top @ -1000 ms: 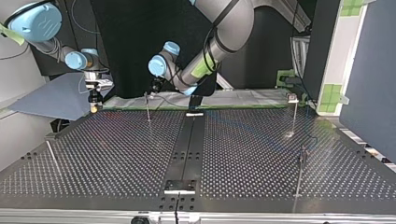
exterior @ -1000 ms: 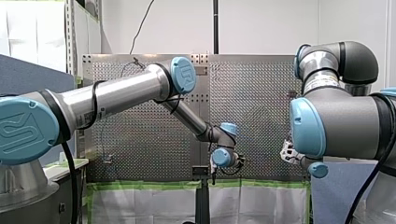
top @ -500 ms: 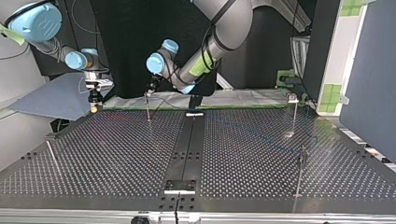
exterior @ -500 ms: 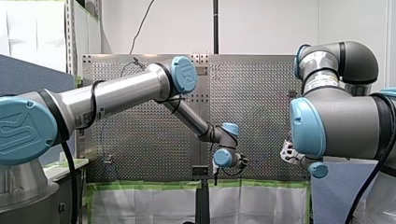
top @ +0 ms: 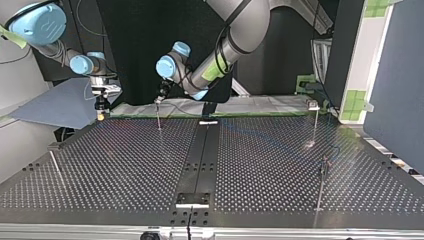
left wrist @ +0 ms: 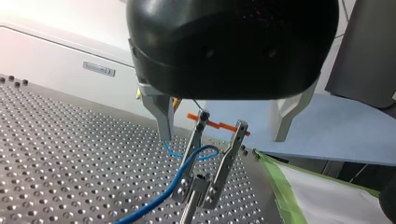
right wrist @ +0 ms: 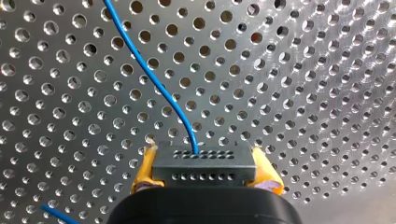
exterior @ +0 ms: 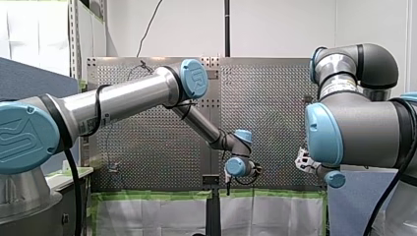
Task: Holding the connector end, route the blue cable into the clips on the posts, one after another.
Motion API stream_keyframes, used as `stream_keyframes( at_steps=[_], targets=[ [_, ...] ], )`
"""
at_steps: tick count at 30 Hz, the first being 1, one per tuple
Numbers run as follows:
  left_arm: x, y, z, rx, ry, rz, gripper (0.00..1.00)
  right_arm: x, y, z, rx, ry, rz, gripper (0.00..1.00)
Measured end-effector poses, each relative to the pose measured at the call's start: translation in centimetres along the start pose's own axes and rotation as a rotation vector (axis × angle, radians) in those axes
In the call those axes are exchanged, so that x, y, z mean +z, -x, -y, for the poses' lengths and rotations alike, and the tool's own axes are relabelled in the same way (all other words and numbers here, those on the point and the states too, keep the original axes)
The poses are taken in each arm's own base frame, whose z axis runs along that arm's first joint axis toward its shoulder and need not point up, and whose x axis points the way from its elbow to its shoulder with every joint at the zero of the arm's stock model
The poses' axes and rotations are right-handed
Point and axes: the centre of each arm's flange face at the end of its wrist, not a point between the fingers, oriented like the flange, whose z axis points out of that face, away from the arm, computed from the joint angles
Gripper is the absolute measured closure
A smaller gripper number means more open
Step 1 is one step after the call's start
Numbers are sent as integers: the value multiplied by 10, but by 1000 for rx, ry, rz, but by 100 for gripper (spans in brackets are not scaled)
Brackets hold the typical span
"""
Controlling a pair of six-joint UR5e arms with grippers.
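My left gripper (left wrist: 223, 138) hangs with its jaws spread wide, gripping nothing, straddling the forked clip (left wrist: 200, 184). The blue cable (left wrist: 184, 170) threads between the clip's prongs and trails off toward seven o'clock. In the top view my right gripper (top: 101, 112) sits at nine o'clock from that post (top: 158, 117), yellow pads (right wrist: 145, 173) clamped on the black connector (right wrist: 204, 164). I judge the right one leads the pull.

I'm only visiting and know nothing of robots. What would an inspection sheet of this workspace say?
Surface: perforated table, dark metal.
Job's things: four thin posts; a clip tops the one by my left gripper.
Clutter: nothing seen.
Grippers: left gripper open above the clip; right gripper shut on the connector.
Cables: blue cable leaves the connector; it loops at the clip.
Surroundings: blue-grey sheet beside the table.
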Motion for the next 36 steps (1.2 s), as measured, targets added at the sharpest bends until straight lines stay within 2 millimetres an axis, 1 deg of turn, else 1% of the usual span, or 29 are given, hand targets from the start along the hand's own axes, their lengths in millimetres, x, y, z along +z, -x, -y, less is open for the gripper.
stream_keyframes(
  at_steps=[5,27,29,31,36],
  targets=[
    [1,0,-2,0,6,-1,0,0,0,1,3,-1,0,100],
    [-1,0,0,8,14,-1,0,0,1,2,6,-1,5,100],
    [-2,3,0,16,18,4,0,0,1,2,6,-1,5,100],
    [-4,9,-3,26,23,17,0,0,1,2,6,-1,5,100],
    [-10,32,-5,37,22,63,0,0,1,2,6,-1,5,100]
  ],
)
